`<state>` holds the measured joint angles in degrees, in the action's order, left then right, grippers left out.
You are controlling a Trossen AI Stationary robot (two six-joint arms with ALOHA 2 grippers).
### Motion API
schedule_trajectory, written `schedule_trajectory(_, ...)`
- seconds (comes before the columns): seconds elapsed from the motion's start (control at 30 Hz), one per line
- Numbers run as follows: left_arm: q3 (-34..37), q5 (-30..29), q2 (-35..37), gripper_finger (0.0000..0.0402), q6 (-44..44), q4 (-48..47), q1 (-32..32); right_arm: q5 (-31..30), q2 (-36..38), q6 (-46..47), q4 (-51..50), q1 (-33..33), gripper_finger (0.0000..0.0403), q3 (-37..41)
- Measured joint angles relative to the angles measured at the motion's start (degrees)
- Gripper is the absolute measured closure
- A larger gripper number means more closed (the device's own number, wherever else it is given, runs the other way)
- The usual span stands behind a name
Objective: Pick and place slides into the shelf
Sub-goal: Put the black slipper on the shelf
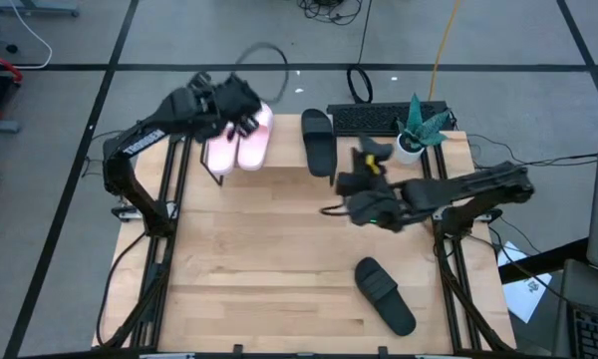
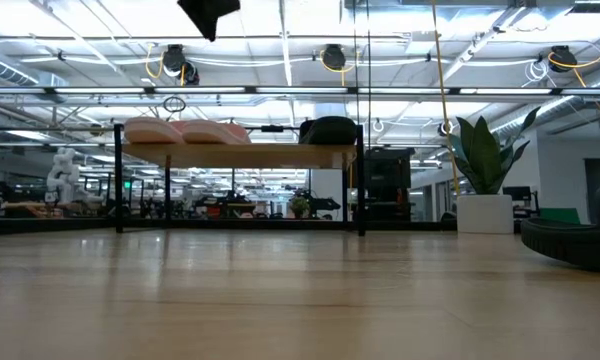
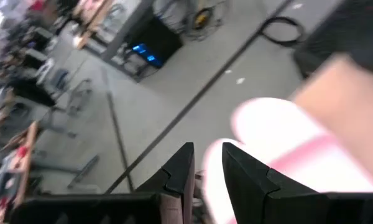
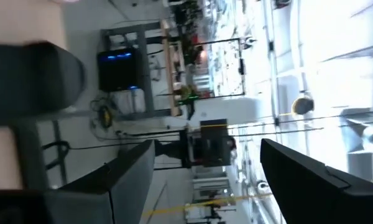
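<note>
Looks like a big open robotics lab or industrial workspace, not anybody's home. The low view shows a high ceiling with exposed steel beams (image 2: 300, 92), strip lighting and cable coils hanging up there (image 2: 177, 60). Far back there are workbenches and what seems to be a white robot figure (image 2: 62, 172) on the left. The high view has a grey floor marked with dark tape lines (image 1: 279, 67), loose cables (image 1: 331, 8), and a keyboard (image 1: 379, 118) plus a potted plant (image 1: 415, 133) at the table's far edge.
</note>
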<state>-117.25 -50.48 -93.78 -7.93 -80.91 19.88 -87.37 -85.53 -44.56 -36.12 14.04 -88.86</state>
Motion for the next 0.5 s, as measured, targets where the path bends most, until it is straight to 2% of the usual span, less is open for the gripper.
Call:
schedule_trajectory(0.13,0.00,-0.27,0.00,0.0316,-6.07,-2.71,-10.31,-2.33,6.28,0.24,-3.61,4.00,0.0119,0.00)
schedule_trajectory(0.27,0.00,-0.41,0.00,0.0316,-10.43,-0.58,-22.08,-2.71,12.09,0.38,-2.57,6.96,0.0119,0.00)
schedule_trajectory(0.4,-0.02,-0.33,-1.00,0.0316,-13.21,8.10,-33.33,-2.69,16.49,0.36,0.16,8.89,0.0119,0.00)
schedule_trajectory(0.5,-0.02,0.68,-3.15,0.0316,-11.85,18.77,-39.96,-2.69,19.04,0.38,3.65,9.63,0.0119,0.00)
